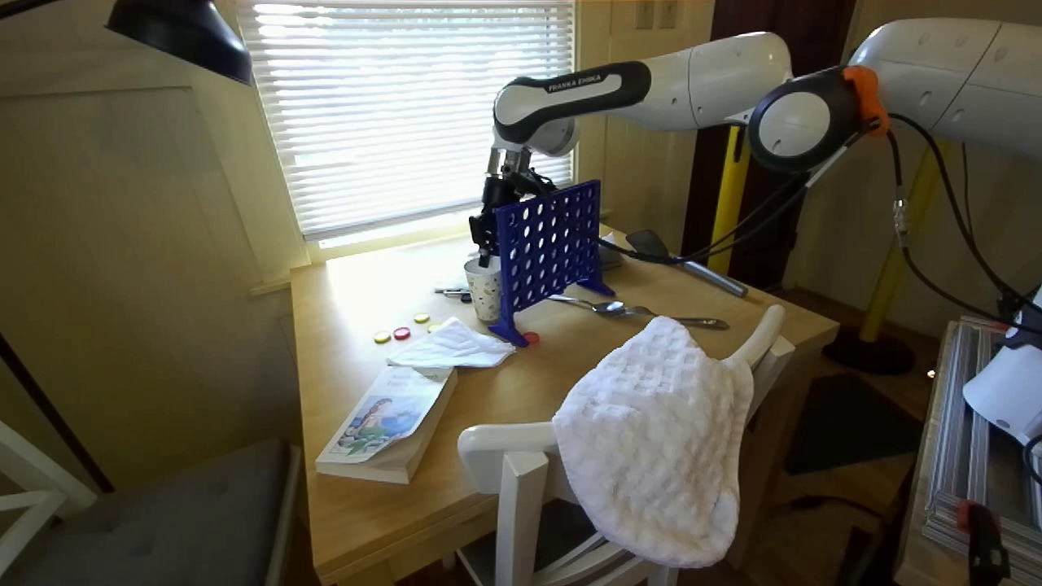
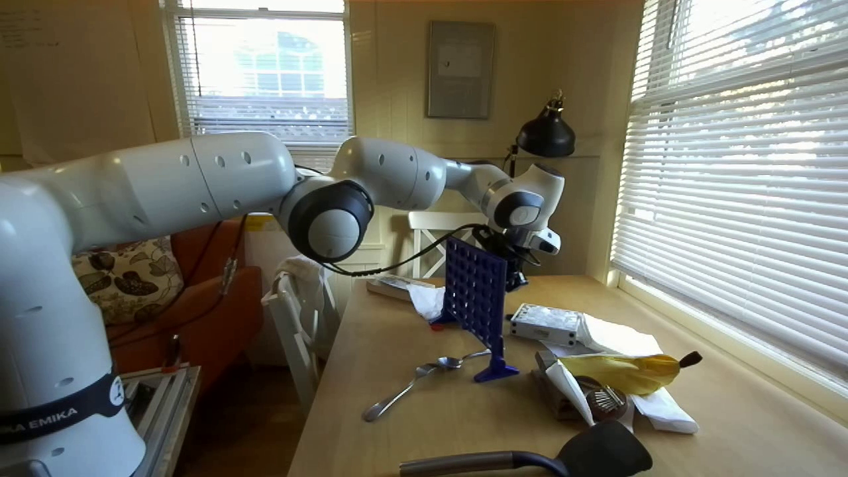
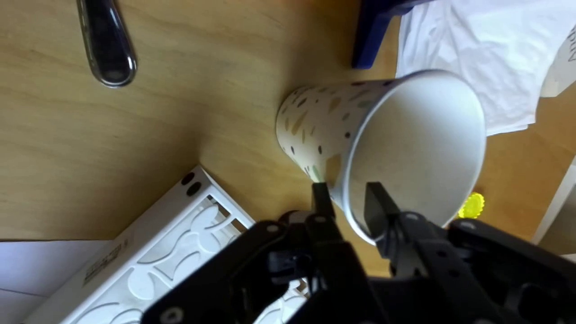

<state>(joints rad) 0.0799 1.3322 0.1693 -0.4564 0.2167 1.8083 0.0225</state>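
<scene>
A white paper cup with brown and grey flecks point(image 3: 324, 117) stands upright on the table, its mouth facing the camera in the wrist view. My gripper point(image 3: 346, 191) straddles the cup's near rim: one finger appears inside the mouth, the other outside the wall. The jaws are part-way together, with a visible gap around the rim. In an exterior view the gripper point(image 1: 484, 259) reaches down into the cup's top point(image 1: 486, 297). The blue upright game grid point(image 1: 549, 244) stands right beside the cup. In an exterior view the grid point(image 2: 474, 291) hides the cup.
A white patterned box point(image 3: 202, 252) lies close by the gripper. Around the cup are a napkin point(image 1: 452, 346), yellow and red discs point(image 1: 401, 333) and a book point(image 1: 391, 423). Spoons point(image 2: 391, 397), a spatula point(image 2: 603, 450) and a yellow object point(image 2: 623, 372) lie past the grid.
</scene>
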